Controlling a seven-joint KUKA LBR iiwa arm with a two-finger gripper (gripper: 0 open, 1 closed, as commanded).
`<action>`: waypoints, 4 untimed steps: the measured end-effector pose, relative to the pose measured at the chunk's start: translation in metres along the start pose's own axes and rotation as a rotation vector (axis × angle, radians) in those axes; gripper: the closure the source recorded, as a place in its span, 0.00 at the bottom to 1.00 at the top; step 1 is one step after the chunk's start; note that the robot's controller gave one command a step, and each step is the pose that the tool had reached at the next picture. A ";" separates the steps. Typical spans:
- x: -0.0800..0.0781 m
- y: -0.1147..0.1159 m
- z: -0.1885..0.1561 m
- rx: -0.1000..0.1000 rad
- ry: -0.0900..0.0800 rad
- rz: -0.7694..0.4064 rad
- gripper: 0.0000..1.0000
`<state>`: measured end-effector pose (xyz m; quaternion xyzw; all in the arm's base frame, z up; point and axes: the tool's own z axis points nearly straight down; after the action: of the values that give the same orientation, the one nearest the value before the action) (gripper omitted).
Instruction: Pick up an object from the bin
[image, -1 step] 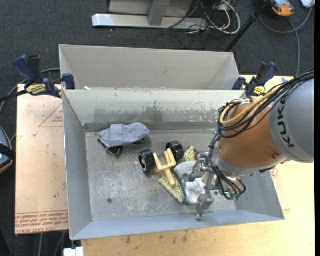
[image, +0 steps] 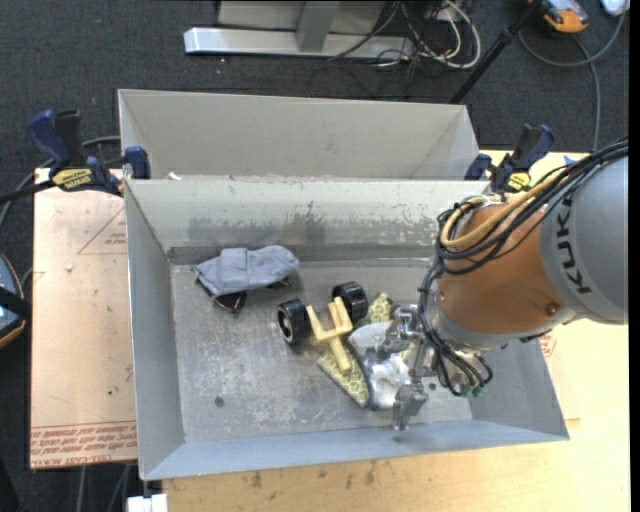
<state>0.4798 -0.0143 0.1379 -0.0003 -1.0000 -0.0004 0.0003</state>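
Grey metal makes up the bin (image: 160, 400), its sloped walls running down to a scuffed flat floor. Nearest, by the front wall toward the right, lies a crumpled white-and-silver scrap (image: 383, 378). It touches a flat yellow-green patterned piece (image: 345, 377) that reaches out to its left. Just beyond those sits a tan toy axle block (image: 330, 325) with two black wheels, one at its left end and one behind it, the block's lower end resting on the patterned piece. Farther back and to the left, near the rear wall and well apart from the rest, a bundled grey cloth (image: 250, 266) lies over something dark with a reddish edge (image: 229, 301).

The gripper (image: 403, 395) hangs low over the white-and-silver scrap, close to the front wall. Whether it is spread or closed on anything cannot be told from this angle. Above it the orange wrist cover (image: 490, 295) bulks over the bin's right side, looped cables (image: 478, 225) wrapped round its top, and the grey arm link (image: 600, 240) leads off to the right.
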 end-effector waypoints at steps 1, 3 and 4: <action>-0.020 -0.027 0.045 0.000 -0.009 -0.259 0.00; -0.026 -0.046 0.060 0.003 -0.034 -0.553 0.00; -0.029 -0.044 0.059 0.002 -0.014 -0.509 0.00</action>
<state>0.5090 -0.0582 0.0785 0.2513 -0.9679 0.0005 -0.0069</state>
